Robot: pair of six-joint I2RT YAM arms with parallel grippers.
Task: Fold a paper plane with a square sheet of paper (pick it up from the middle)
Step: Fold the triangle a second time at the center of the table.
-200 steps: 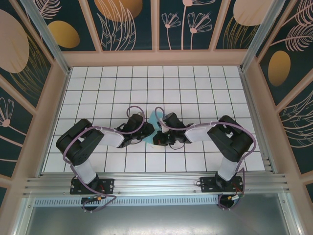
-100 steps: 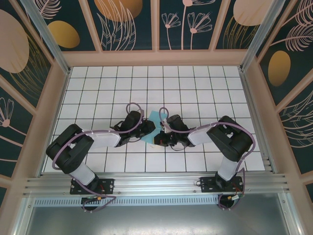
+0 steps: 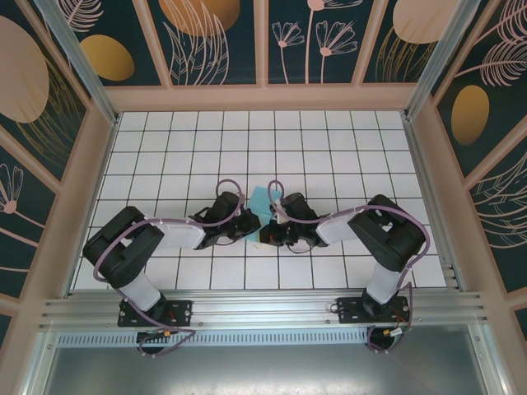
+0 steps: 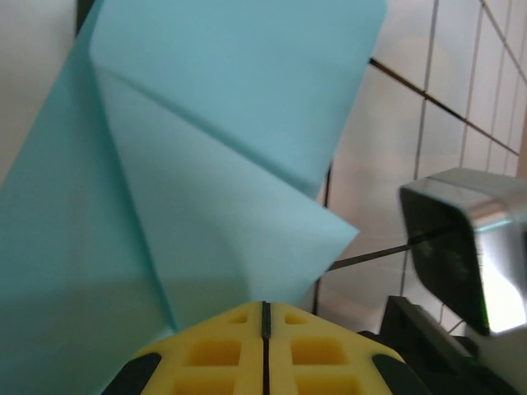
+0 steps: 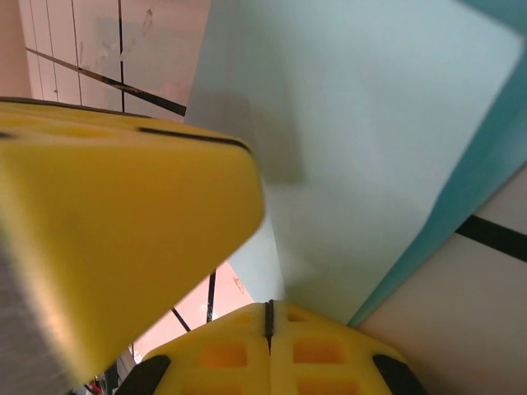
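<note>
Currently both arms meet at the ctr of the table (image 3: 165,164), w/ the square sheet of paper (image 3: 262,199) between the two wrists. It is already folded into a smaller creased shape and stands tilted, not flat on the tiles.

Finger state:
- left gripper (image 4: 263,309): pads closed flush, hairline seam only. Paper runs down to the pad tips; whether a ply is nipped cannot be told.
- right gripper (image 5: 268,306): pads also closed flush. The sheet's lower corner tapers into the tips, which reads as a pinch on the paper.

Hazards:
1. Tear or stray crease. Cause: two closed grippers this near each other on one thin sheet, so any pull apart or twist loads the paper between them.
2. Slip. Cause: if only a corner is pinched, the sheet may swing or drop at the next fold.
3. Collision. Cause: the left gripper's pad (image 5: 123,230) sits just beside the right gripper's tips.
4. Crooked fold. Cause: a flap pressed off-line, giving a lopsided plane.

View differences:
- Top cam: arm layout and paper position on the grid; fold detail too small.
- Left wrist cam: diagonal crease (image 4: 132,189), overlapping flaps, and right-arm hardware (image 4: 469,255) close by.
- Right wrist cam: the sheet's plain face, its shaded edge over a tile, and pad-to-pad proximity.
</note>
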